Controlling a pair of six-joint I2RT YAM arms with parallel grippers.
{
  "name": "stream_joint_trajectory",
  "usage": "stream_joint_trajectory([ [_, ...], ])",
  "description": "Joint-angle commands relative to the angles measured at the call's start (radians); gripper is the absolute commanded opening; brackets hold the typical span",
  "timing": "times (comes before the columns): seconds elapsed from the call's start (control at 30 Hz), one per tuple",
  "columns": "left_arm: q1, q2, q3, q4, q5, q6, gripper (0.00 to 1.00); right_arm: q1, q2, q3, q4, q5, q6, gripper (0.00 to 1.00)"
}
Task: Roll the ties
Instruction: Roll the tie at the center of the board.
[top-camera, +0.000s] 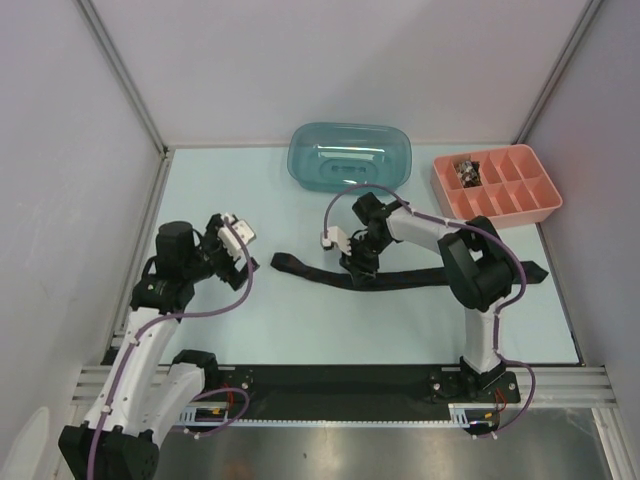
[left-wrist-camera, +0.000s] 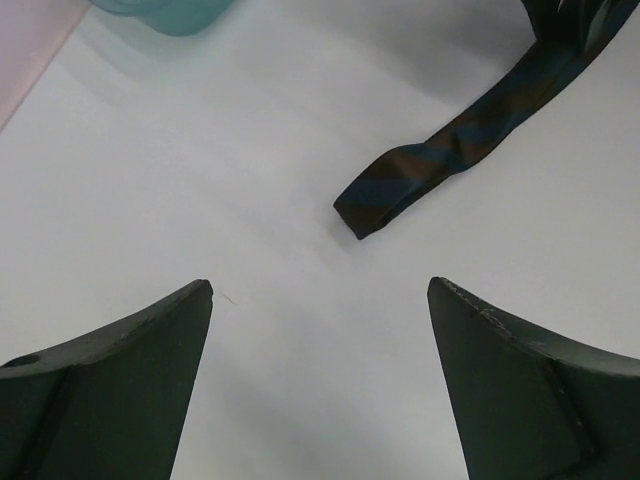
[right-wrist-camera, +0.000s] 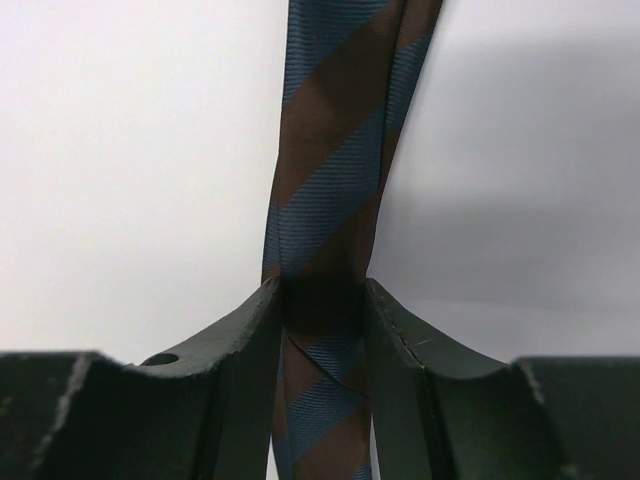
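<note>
One dark tie (top-camera: 400, 277) with blue and brown diagonal stripes lies across the middle of the table, from its left tip (top-camera: 283, 264) to its right end (top-camera: 535, 270). My right gripper (top-camera: 360, 262) is down on the tie left of its middle. In the right wrist view the gripper (right-wrist-camera: 320, 292) is shut on the tie (right-wrist-camera: 325, 180), pinching its width between the fingers. My left gripper (top-camera: 240, 252) is open and empty, hovering left of the tie's tip. In the left wrist view the gripper (left-wrist-camera: 320, 295) has the tie's end (left-wrist-camera: 385, 195) ahead of it, to the upper right.
A teal translucent bin (top-camera: 350, 156) stands at the back centre; it also shows in the left wrist view (left-wrist-camera: 170, 12). A salmon compartment tray (top-camera: 495, 185) with small items in one cell stands at the back right. Purple cables loop over both arms.
</note>
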Motion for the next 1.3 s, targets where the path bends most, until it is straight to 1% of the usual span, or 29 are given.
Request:
stream_joint_trajectory([
  [0.0, -0.008, -0.047, -0.053, -0.126, 0.123, 0.197, 0.94, 0.014, -0.074, -0.131, -0.114, -0.032, -0.031, 0.41],
  [0.07, -0.031, -0.046, -0.075, -0.129, 0.126, 0.214, 0.94, 0.013, -0.094, -0.154, -0.088, -0.012, -0.025, 0.41],
  [0.1, -0.038, -0.028, -0.080, -0.128, 0.133, 0.236, 0.94, 0.014, -0.097, -0.173, -0.043, 0.002, -0.004, 0.42],
  [0.17, -0.068, 0.003, -0.077, -0.126, 0.146, 0.268, 0.94, 0.016, -0.087, -0.167, -0.007, 0.036, 0.019, 0.44],
  [0.23, -0.088, 0.072, -0.065, -0.122, 0.164, 0.306, 0.93, 0.020, -0.073, -0.139, 0.031, 0.068, 0.055, 0.45],
  [0.3, -0.117, 0.130, -0.050, -0.090, 0.150, 0.311, 0.90, 0.028, -0.070, -0.124, 0.089, 0.089, 0.082, 0.46],
  [0.33, -0.125, 0.188, -0.045, -0.056, 0.144, 0.309, 0.86, 0.034, -0.068, -0.118, 0.110, 0.112, 0.088, 0.47],
  [0.4, -0.130, 0.236, -0.025, -0.016, 0.138, 0.288, 0.82, 0.047, -0.056, -0.099, 0.137, 0.141, 0.101, 0.47],
  [0.5, -0.140, 0.330, -0.010, 0.061, 0.124, 0.288, 0.74, 0.048, -0.050, -0.076, 0.156, 0.152, 0.104, 0.48],
  [0.53, -0.145, 0.350, -0.004, 0.079, 0.120, 0.297, 0.71, 0.047, -0.054, -0.073, 0.153, 0.151, 0.104, 0.49],
  [0.67, -0.156, 0.486, 0.044, 0.105, 0.100, 0.291, 0.63, 0.048, -0.103, -0.091, 0.119, 0.125, 0.085, 0.55],
  [0.73, -0.157, 0.520, 0.070, 0.075, 0.089, 0.299, 0.56, 0.048, -0.134, -0.091, 0.101, 0.097, 0.090, 0.56],
  [0.8, -0.157, 0.549, 0.079, 0.026, 0.087, 0.358, 0.49, 0.051, -0.154, -0.095, 0.081, 0.074, 0.098, 0.57],
  [0.87, -0.157, 0.554, 0.070, -0.032, 0.067, 0.412, 0.46, 0.056, -0.176, -0.093, 0.055, 0.056, 0.114, 0.59],
  [0.9, -0.156, 0.554, 0.067, -0.052, 0.060, 0.432, 0.42, 0.059, -0.182, -0.091, 0.038, 0.042, 0.113, 0.63],
  [0.93, -0.154, 0.554, 0.061, -0.100, 0.052, 0.452, 0.41, 0.069, -0.188, -0.095, 0.024, 0.042, 0.110, 0.66],
  [1.0, -0.148, 0.540, 0.049, -0.135, 0.032, 0.486, 0.36, 0.077, -0.194, -0.120, 0.004, 0.053, 0.102, 0.74],
  [1.07, -0.134, 0.528, 0.015, -0.177, 0.008, 0.509, 0.34, 0.076, -0.202, -0.144, 0.009, 0.068, 0.099, 0.77],
  [1.1, -0.130, 0.522, 0.000, -0.189, 0.000, 0.515, 0.31, 0.074, -0.205, -0.166, 0.013, 0.083, 0.090, 0.79],
  [1.17, -0.117, 0.505, -0.034, -0.218, -0.015, 0.533, 0.31, 0.068, -0.208, -0.185, 0.027, 0.093, 0.088, 0.82],
  [1.2, -0.114, 0.497, -0.040, -0.240, -0.014, 0.536, 0.29, 0.068, -0.209, -0.197, 0.032, 0.105, 0.085, 0.86],
  [1.27, -0.099, 0.474, -0.037, -0.263, -0.002, 0.532, 0.29, 0.070, -0.208, -0.216, 0.062, 0.125, 0.085, 0.88],
])
